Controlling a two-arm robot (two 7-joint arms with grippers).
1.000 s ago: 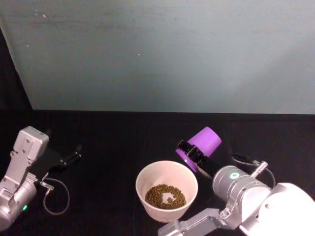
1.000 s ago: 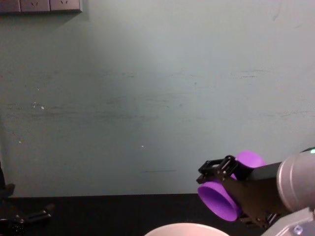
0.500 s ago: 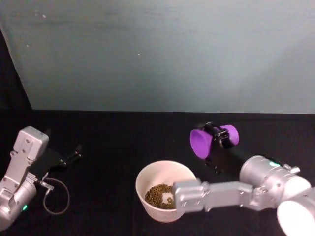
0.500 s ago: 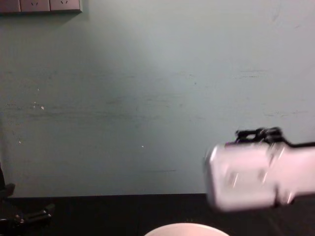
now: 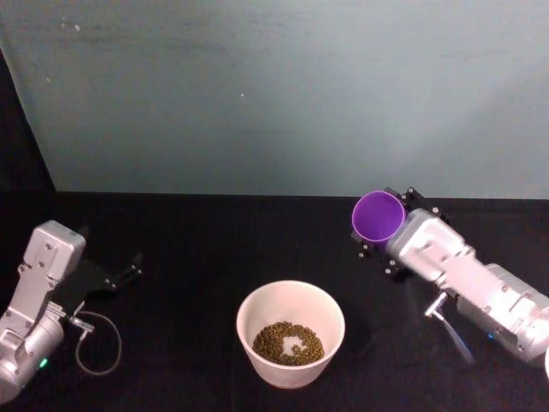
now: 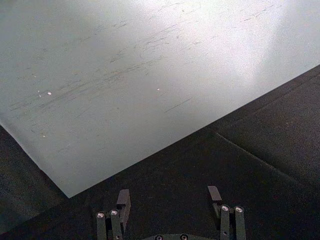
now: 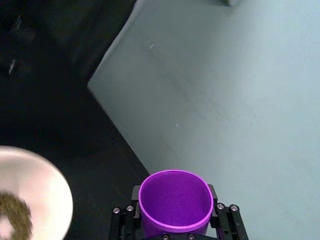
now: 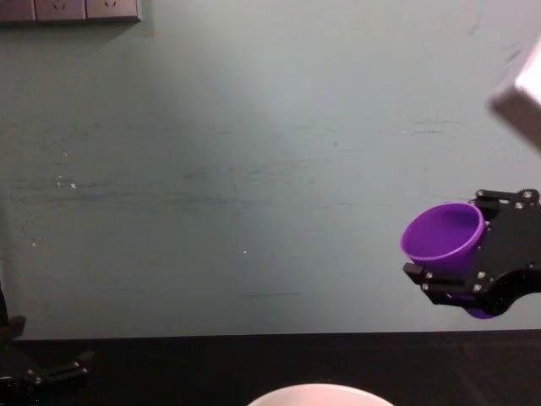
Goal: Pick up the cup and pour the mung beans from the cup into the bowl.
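The purple cup (image 5: 378,218) hangs in the air to the right of and beyond the white bowl (image 5: 290,302), held by my right gripper (image 5: 383,233), which is shut on its sides. The cup's mouth tilts up and to the left and its inside looks empty (image 7: 175,199). In the chest view the cup (image 8: 443,237) sits at the right, clamped by the gripper (image 8: 473,254). Mung beans (image 5: 288,342) lie in the bowl's bottom. My left gripper (image 5: 129,270) rests open at the table's far left, its fingers (image 6: 123,201) apart over black cloth.
A black cloth (image 5: 197,249) covers the table, ending at a pale teal wall (image 5: 274,94) behind. A thin cable loop (image 5: 96,350) lies by the left arm. The bowl's rim (image 8: 319,392) peeks in at the chest view's bottom edge.
The right gripper has swung the cup from tipped mouth-down over the bowl to nearly upright, moving it up and to the right, away from the bowl. The left arm stayed still.
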